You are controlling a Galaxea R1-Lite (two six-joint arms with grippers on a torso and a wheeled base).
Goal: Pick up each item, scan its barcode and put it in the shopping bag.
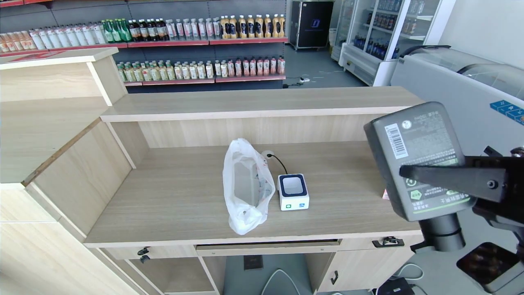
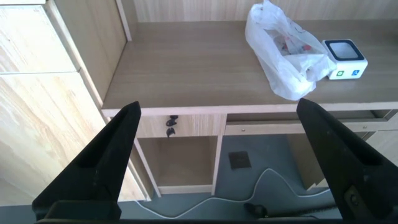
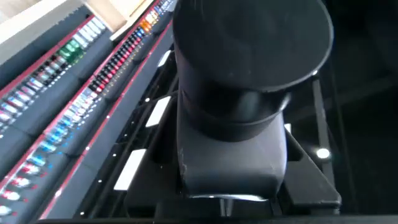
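Barcode label (image 1: 396, 141) on grey bottle (image 1: 430, 139); print unreadable

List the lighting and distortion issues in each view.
Head view: the wide lens bows the edges of the light wooden counter, and the dark grey plastic bottle in the right end effector looms oversized. Left wrist view: even daylight, dimmer under the counter. Right wrist view: the bottle nearly black.

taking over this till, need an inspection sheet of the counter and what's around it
surface: wooden counter, bare but for the shopping bag and scanner
job's things: shopping bag lies beside the scanner; dark bottle held cap-down past the counter's right end, barcode showing
clutter: pink scrap at the counter's right edge, mostly hidden
grippers: left gripper open, empty; right gripper shut on the bottle
cables: black cable from the scanner to a hole at the back
surroundings: drink shelves, fridge, chest freezer
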